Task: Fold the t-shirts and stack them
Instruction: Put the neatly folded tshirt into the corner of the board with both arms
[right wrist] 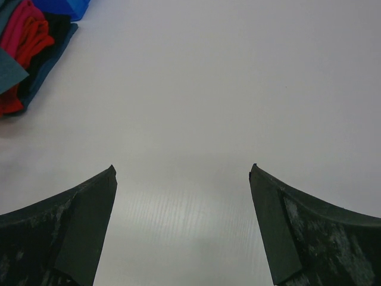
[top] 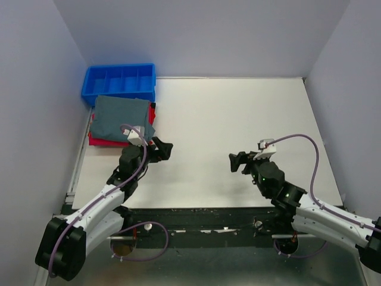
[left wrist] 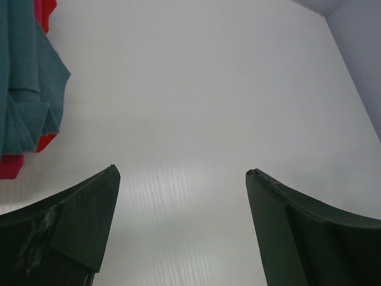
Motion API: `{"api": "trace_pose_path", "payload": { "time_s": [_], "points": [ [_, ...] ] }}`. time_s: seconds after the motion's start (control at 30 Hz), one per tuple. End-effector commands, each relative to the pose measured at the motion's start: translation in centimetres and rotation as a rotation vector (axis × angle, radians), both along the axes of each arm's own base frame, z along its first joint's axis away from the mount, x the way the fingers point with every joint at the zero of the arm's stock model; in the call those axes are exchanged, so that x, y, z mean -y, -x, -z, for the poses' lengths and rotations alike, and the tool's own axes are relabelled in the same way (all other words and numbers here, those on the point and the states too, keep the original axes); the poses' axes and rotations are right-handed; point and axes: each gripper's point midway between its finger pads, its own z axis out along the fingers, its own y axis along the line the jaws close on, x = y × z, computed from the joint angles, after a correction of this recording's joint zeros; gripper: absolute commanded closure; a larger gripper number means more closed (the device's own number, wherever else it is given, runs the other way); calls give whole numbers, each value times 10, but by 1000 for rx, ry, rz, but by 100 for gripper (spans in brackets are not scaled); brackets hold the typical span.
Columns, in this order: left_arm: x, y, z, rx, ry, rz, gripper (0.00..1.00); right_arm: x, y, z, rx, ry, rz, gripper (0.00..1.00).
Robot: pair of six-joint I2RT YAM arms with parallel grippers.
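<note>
About five folded t-shirts lie stacked at the table's left side: the slate grey-blue t-shirt (top: 122, 116) on top of the magenta, red and dark ones, whose edges peek out below and to the right. The left wrist view shows the grey-blue shirt (left wrist: 27, 89) and red shirt (left wrist: 9, 167) at its left edge. In the right wrist view the stack (right wrist: 24, 42) sits at the top left corner. My left gripper (top: 164, 149) hovers open just right of the stack, nothing between its fingers. My right gripper (top: 235, 162) is open over bare table, far from the shirts.
A blue plastic tray with dividers (top: 120, 81) stands behind the stack at the back left corner. Grey walls close in the white table (top: 238, 119) on the left, back and right. Both arms reach in from the near edge.
</note>
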Motion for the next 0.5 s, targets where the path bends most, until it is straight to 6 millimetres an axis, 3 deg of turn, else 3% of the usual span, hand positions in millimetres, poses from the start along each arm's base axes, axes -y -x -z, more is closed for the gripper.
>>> {"api": "trace_pose_path", "payload": {
  "time_s": [0.0, 0.3, 0.47],
  "points": [
    [24, -3, -29, 112, 37, 107, 1, 1, -9, -6, 24, 17, 43, 0],
    [41, 3, -36, 134, 29, 184, 1, -4, -15, -4, 22, 54, 41, 0],
    [40, 2, -35, 138, 5, 184, 1, -4, -14, -7, 33, 44, 34, 0]
  ]
}}
